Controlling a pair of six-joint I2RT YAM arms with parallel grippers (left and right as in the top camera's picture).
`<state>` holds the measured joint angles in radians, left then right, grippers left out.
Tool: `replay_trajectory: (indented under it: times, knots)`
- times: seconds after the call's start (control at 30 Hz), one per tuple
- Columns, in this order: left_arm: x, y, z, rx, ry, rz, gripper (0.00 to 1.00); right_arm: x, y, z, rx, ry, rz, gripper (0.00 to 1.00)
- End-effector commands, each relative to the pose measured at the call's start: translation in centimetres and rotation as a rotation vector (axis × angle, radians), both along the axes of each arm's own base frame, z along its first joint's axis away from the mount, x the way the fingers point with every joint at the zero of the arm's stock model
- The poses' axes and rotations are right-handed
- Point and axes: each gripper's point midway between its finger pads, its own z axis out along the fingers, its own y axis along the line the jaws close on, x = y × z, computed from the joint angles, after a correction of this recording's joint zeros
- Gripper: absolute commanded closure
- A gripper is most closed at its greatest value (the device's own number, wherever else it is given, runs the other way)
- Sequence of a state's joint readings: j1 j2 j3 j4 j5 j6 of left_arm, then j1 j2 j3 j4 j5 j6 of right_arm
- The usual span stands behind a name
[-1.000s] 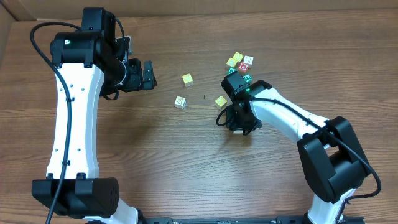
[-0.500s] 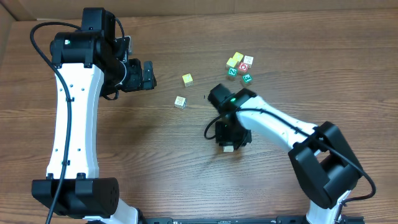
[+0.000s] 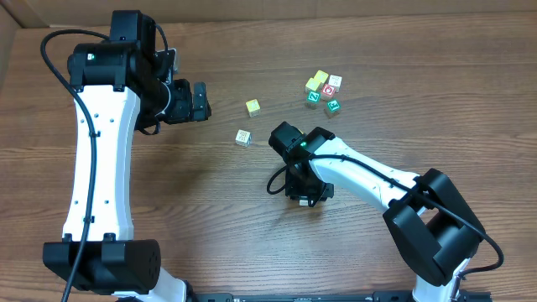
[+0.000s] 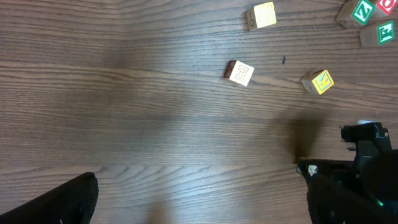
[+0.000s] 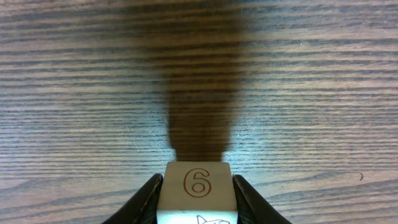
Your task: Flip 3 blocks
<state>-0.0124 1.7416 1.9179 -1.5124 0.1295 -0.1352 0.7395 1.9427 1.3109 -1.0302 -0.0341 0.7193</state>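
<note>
My right gripper (image 5: 198,183) is shut on a cream block (image 5: 198,194) with a brown "6" on its face, one finger on each side; its shadow falls on the wood ahead. From overhead that gripper (image 3: 304,191) is at mid-table and hides most of the block. A whitish grey-patterned block (image 3: 243,137) (image 4: 239,72) and a yellow-and-cream block (image 3: 252,106) (image 4: 260,15) lie on the table to its upper left. My left gripper (image 3: 203,101) (image 4: 199,214) hangs open and empty, left of those two.
Several more cubes, with green, red, yellow and cream faces, sit in a cluster (image 3: 323,91) at the back right. A yellow cube with a "K" (image 4: 318,81) lies near the right arm (image 4: 364,168); from overhead the arm hides it.
My right gripper has carried its block leftward and toward the table's front, away from the cluster. The left arm and the loose blocks have not moved.
</note>
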Motion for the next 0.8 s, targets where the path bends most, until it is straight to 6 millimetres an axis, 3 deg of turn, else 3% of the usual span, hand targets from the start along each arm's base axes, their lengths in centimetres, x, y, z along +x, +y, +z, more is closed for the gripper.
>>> replay_trajectory:
  times: [0.0,0.27,0.47,0.57,0.63,0.77]
  knots:
    - [0.4,0.3,0.3,0.004,-0.009,0.017,0.00,0.9,0.4,0.6,0.007,-0.036,-0.018,0.66]
    - [0.4,0.3,0.3,0.004,-0.009,0.017,0.00,0.9,0.0,0.2,-0.010,-0.043,-0.016,0.65]
    - [0.4,0.3,0.3,0.004,-0.009,0.017,0.00,0.7,-0.2,-0.6,-0.008,-0.047,-0.013,0.54]
    - [0.4,0.3,0.3,0.004,-0.009,0.017,0.00,0.9,-0.1,-0.5,-0.005,-0.052,-0.013,0.43]
    - [0.4,0.3,0.3,0.004,-0.009,0.017,0.00,1.7,0.0,0.1,0.006,-0.062,0.002,0.34]
    - [0.4,0.3,0.3,0.004,-0.009,0.017,0.00,4.8,-0.2,3.6,0.034,-0.101,-0.058,0.33]
